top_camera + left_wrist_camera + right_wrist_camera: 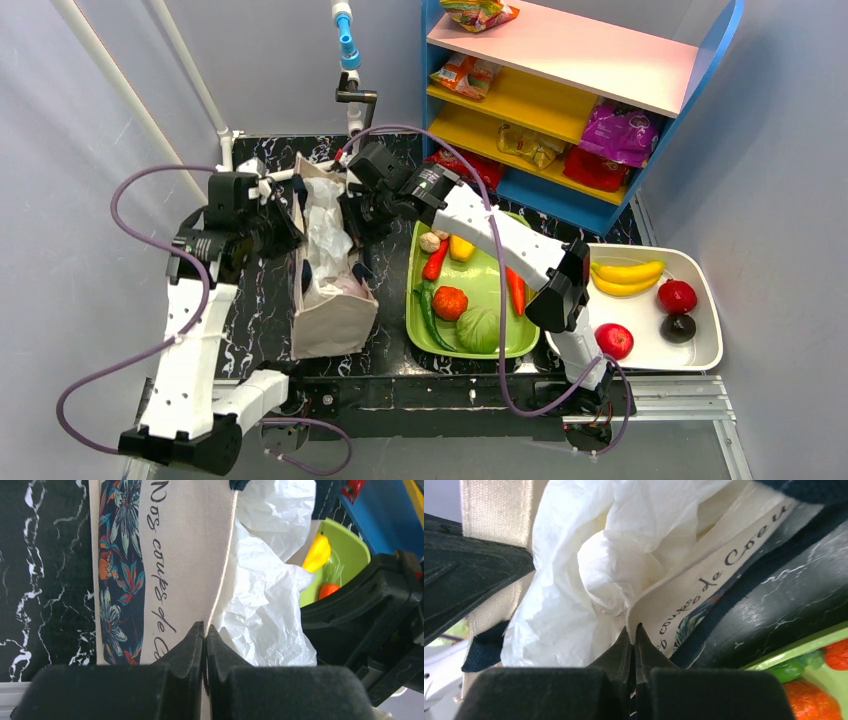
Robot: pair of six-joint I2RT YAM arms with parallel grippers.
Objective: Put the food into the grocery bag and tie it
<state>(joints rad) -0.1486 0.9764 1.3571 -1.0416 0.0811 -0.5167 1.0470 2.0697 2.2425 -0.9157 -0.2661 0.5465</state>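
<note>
The grocery bag (335, 315) is a beige cloth tote with a floral side and printed script, standing on the black marbled table between the arms. White crinkly sheet (325, 235) fills its open mouth. My left gripper (290, 228) is shut on the bag's left rim (180, 555), its fingertips (205, 626) pinched on the cloth edge. My right gripper (352, 228) is shut on the right rim (704, 587), which shows at its tips (634, 627). Food lies outside the bag: yellow bananas (627, 272) on the white tray, a purple packet (620, 132) and an orange-yellow packet (480, 12) on the shelf.
A green tray (412, 330) of vegetables sits right of the bag. Beyond it a white tray (700, 362) holds red and dark fruit. A blue shelf unit (590, 215) with more packets stands at the back right. A white pipe post (348, 60) rises behind the bag.
</note>
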